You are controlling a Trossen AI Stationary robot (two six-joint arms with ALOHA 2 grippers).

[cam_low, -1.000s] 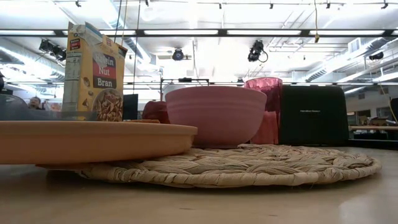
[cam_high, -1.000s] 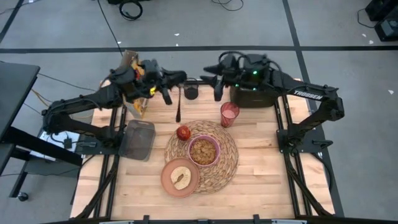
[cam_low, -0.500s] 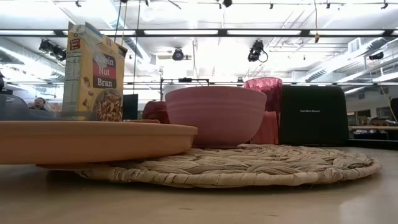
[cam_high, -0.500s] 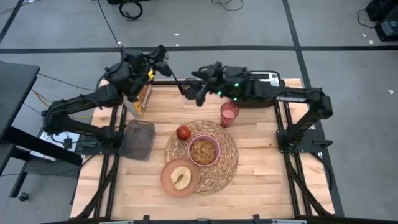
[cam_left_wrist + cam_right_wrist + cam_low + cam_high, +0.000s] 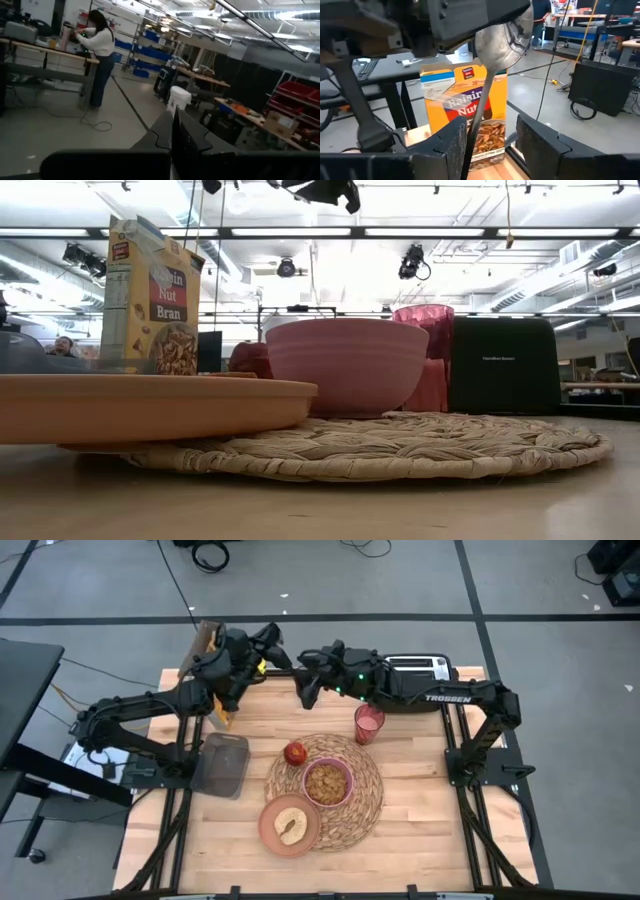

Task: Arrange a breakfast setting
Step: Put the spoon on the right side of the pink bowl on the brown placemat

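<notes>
The spoon (image 5: 492,55) is mid-handover above the surface's far edge, the left hand (image 5: 262,643) clamped on its bowl end while the right hand (image 5: 305,690) straddles the handle with fingers apart, so next the right should close, then the left release.

You get bright, even ceiling light; it glares off the metal spoon (image 5: 501,37) in the right wrist view, and the near salmon-brown plate (image 5: 150,405) looks soft.
</notes>
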